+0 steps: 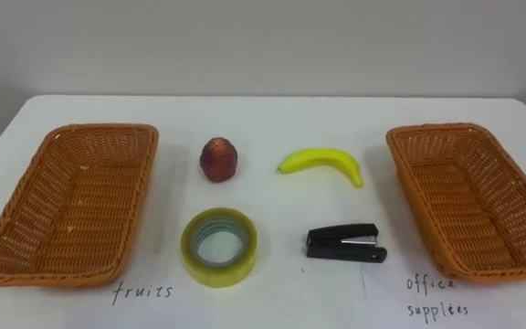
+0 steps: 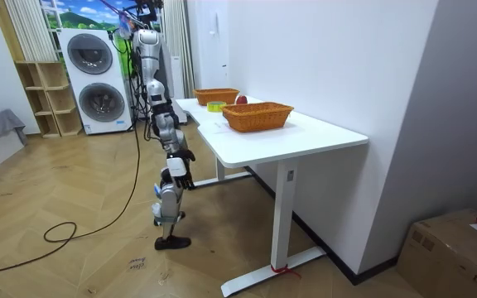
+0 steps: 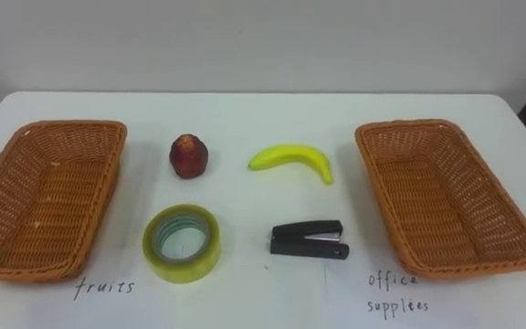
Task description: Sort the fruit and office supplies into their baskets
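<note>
Banana [image 1: 322, 164] on white table [image 1: 263, 117]; 2 washers [image 2: 99, 101] beyond, wood floor [image 2: 40, 277].

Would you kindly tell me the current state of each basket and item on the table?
Fruits basket: empty.
Office supplies basket: empty.
Red fruit: resting on the table, unsorted.
Banana: lying on the table, unsorted.
Tape roll: lying flat, hole up.
Stapler: shut, lying on the table.

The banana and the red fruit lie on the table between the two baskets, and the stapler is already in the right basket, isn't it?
No: the stapler also lies on the table, beside the right basket, not in it. The left eye view shows this.
</note>
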Robot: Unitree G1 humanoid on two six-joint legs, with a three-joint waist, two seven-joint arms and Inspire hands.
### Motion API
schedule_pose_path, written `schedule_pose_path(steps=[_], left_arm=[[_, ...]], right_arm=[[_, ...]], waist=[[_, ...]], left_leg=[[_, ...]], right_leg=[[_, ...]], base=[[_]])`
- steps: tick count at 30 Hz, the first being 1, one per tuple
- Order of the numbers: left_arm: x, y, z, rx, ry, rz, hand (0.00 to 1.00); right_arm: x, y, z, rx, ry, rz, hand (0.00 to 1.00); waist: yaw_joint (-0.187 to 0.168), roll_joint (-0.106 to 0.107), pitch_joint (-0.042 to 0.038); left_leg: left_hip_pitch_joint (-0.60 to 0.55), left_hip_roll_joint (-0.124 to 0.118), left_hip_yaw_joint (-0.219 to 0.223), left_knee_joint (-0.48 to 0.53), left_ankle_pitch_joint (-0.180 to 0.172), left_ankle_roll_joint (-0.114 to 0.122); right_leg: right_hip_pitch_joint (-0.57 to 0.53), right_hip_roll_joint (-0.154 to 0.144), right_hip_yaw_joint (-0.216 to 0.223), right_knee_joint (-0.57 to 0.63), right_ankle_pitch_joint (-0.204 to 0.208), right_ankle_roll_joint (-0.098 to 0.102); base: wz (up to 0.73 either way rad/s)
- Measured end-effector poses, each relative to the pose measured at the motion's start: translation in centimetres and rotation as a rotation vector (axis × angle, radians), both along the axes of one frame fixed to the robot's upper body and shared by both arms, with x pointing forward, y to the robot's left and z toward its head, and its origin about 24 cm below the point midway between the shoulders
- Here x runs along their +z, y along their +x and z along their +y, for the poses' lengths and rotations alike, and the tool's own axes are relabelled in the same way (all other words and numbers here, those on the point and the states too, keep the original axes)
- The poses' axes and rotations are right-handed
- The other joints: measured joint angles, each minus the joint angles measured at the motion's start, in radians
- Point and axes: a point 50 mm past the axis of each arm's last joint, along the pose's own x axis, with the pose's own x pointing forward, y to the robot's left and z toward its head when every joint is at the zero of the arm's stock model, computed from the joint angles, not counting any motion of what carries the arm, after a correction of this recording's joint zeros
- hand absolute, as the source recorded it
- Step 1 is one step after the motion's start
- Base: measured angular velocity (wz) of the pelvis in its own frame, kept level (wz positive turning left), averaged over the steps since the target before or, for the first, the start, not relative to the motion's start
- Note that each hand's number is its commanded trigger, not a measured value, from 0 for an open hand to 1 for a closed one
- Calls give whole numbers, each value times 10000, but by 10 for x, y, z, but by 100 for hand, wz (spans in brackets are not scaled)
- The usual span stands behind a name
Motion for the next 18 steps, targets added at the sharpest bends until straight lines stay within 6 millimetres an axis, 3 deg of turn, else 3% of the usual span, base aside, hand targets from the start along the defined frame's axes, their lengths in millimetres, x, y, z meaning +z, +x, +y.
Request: schedule_pose_path(steps=[9, 18], left_arm=[[3, 1, 9, 495, 329, -321, 0], [9, -1, 25, 745, 980, -770, 0]], right_arm=[[3, -22, -11, -2801, -506, 383, 0], [12, -7, -41, -7691, -1443, -879, 0]], waist=[[-221, -134, 27], [-482, -343, -4]], left_leg=[[167, 15, 93, -9, -5, 10], [160, 16, 321, 34, -1, 16]], right_leg=[[-23, -5, 115, 130, -1, 1], [-157, 8, 356, 159, -18, 3]], base=[[-4], [-7]])
